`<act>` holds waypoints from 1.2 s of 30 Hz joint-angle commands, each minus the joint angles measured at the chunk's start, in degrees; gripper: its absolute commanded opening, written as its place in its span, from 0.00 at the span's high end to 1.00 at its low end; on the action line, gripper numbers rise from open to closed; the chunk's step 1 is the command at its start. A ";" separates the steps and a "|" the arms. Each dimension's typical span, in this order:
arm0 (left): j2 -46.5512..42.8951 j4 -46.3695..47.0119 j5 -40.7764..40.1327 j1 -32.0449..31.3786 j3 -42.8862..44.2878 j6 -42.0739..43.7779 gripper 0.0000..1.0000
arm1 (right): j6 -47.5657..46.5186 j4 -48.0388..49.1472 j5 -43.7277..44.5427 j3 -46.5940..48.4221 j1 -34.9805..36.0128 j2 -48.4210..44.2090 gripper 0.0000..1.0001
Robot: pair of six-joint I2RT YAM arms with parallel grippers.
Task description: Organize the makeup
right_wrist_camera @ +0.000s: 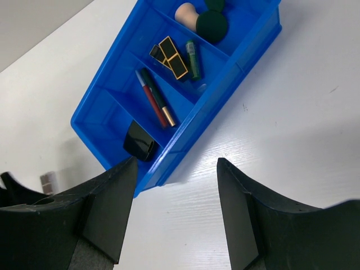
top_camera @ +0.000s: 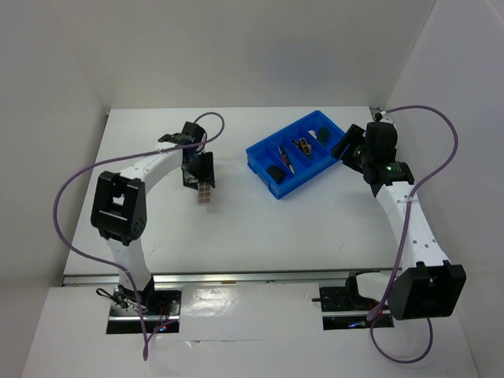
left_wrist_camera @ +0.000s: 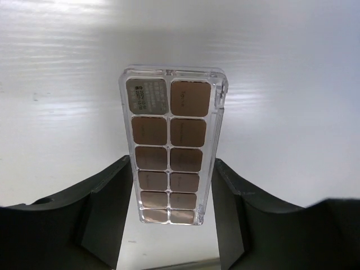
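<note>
A clear strip palette (left_wrist_camera: 171,143) of brown makeup pans is held just above the white table, left of centre (top_camera: 205,193). My left gripper (left_wrist_camera: 173,185) is shut on its far end, a finger against each long side (top_camera: 202,179). More makeup sits in the blue divided tray (right_wrist_camera: 191,129): a black compact (right_wrist_camera: 139,143), two thin pencils (right_wrist_camera: 154,104), gold-black lipsticks (right_wrist_camera: 171,56), a green tube (right_wrist_camera: 193,59), and beige (right_wrist_camera: 187,14) and green sponges (right_wrist_camera: 212,25). My right gripper (right_wrist_camera: 175,180) is open and holds nothing, hovering just off the tray's right corner (top_camera: 344,146).
The blue tray (top_camera: 264,169) sits angled at the back centre-right of the table. White walls close in the table on the left, back and right. Purple cables loop off both arms.
</note>
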 commanded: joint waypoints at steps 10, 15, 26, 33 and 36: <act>-8.79 19.57 19.97 -10.69 7.65 -27.41 0.88 | 0.39 2.04 -0.98 0.40 -0.35 -1.47 0.34; -0.89 23.28 14.45 -15.45 14.23 -34.01 0.88 | -0.75 0.99 0.69 0.92 -0.35 -2.62 0.34; 6.42 28.91 0.29 -19.85 18.63 -41.58 0.86 | -1.81 -0.68 1.92 0.92 -0.88 -4.29 0.34; 11.44 24.08 -5.16 -20.38 25.23 -44.64 0.84 | -2.34 -0.68 2.45 0.92 -0.88 -4.29 0.34; 11.97 23.37 -7.89 -20.91 25.23 -45.27 0.80 | -2.34 -1.21 2.45 0.92 -0.88 -4.29 0.34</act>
